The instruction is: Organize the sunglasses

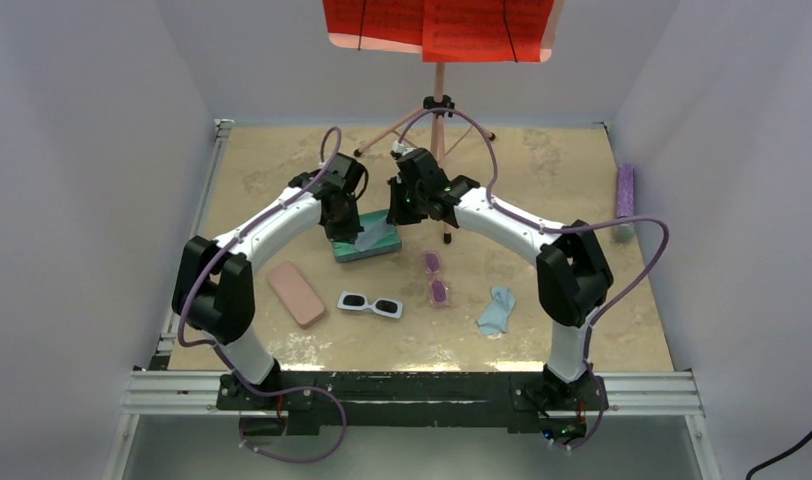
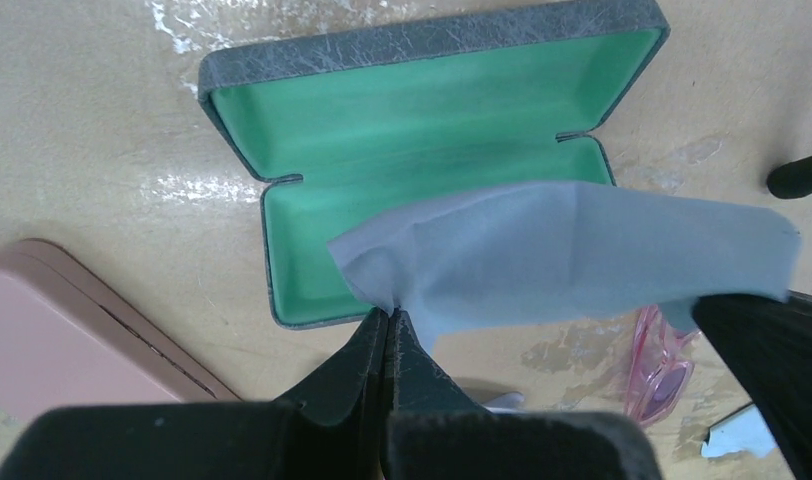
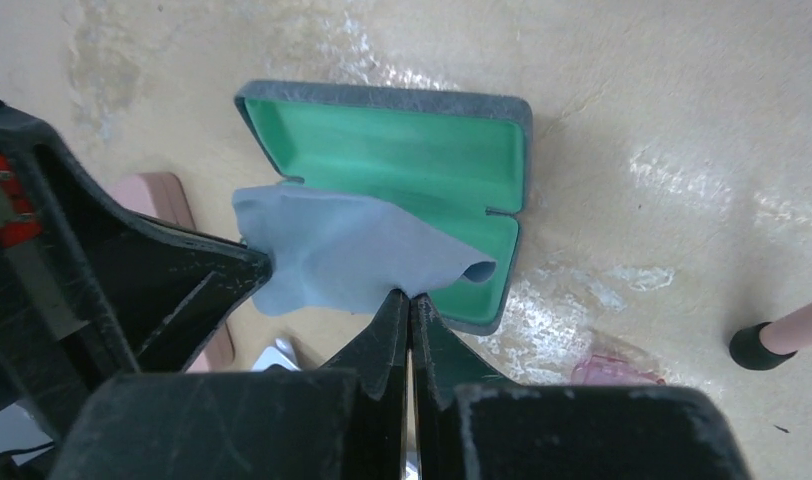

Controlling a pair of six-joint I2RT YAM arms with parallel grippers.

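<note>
Bench (image 1: 282, 170) of mottled tan fills the top view. Near its middle lies an open grey case (image 1: 354, 250) with green lining. Just over the case hangs a light blue cloth (image 2: 572, 250), stretched between the two arms. The left fingers (image 2: 382, 335) are pinched fully together on one corner of it, and the right fingers (image 3: 402, 320) are closed tight on the opposite edge. A closed pink case (image 1: 295, 293) lies at 8 o'clock from the grey one. A crumpled second cloth (image 1: 497, 310) sits at 4 o'clock, well apart. The white sunglasses (image 1: 370, 304) rest on the bench at 6 o'clock from the grey case. The pink-purple sunglasses (image 1: 437, 278) lie at 2 o'clock from the white pair. Neither pair touches a case.
</note>
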